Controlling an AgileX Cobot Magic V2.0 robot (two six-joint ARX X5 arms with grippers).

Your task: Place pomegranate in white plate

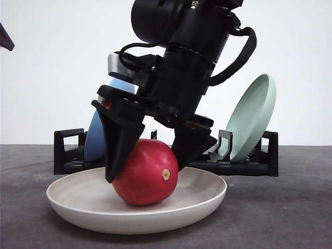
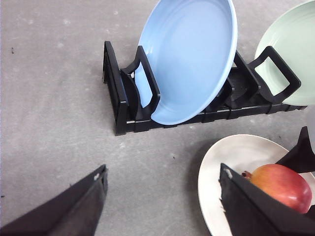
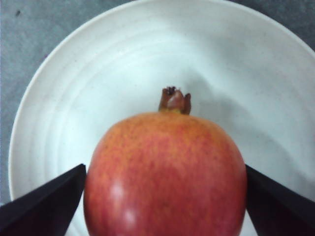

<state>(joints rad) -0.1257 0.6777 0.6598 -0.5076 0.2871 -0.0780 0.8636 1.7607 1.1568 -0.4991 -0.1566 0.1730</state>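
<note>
The deep red pomegranate (image 1: pixel 148 181) rests in the middle of the white plate (image 1: pixel 78 207) at the table's front. My right gripper (image 1: pixel 145 173) comes down on it from above. Its black fingers (image 1: pixel 120 142) press both sides of the fruit, so it is shut on it. The right wrist view has the pomegranate (image 3: pixel 165 172) with its tan stem nub between the fingers of the gripper (image 3: pixel 165 196), over the plate (image 3: pixel 98 73). My left gripper (image 2: pixel 162 172) hangs open over bare table, left of the plate (image 2: pixel 236 152) and the pomegranate (image 2: pixel 283 184).
Behind the plate stands a black dish rack (image 1: pixel 67 153) holding a blue plate (image 1: pixel 93 140) and a pale green plate (image 1: pixel 251 116), both on edge. The left wrist view has the rack (image 2: pixel 118 93), blue plate (image 2: pixel 192 59) and green plate (image 2: pixel 290 44). Grey table lies around.
</note>
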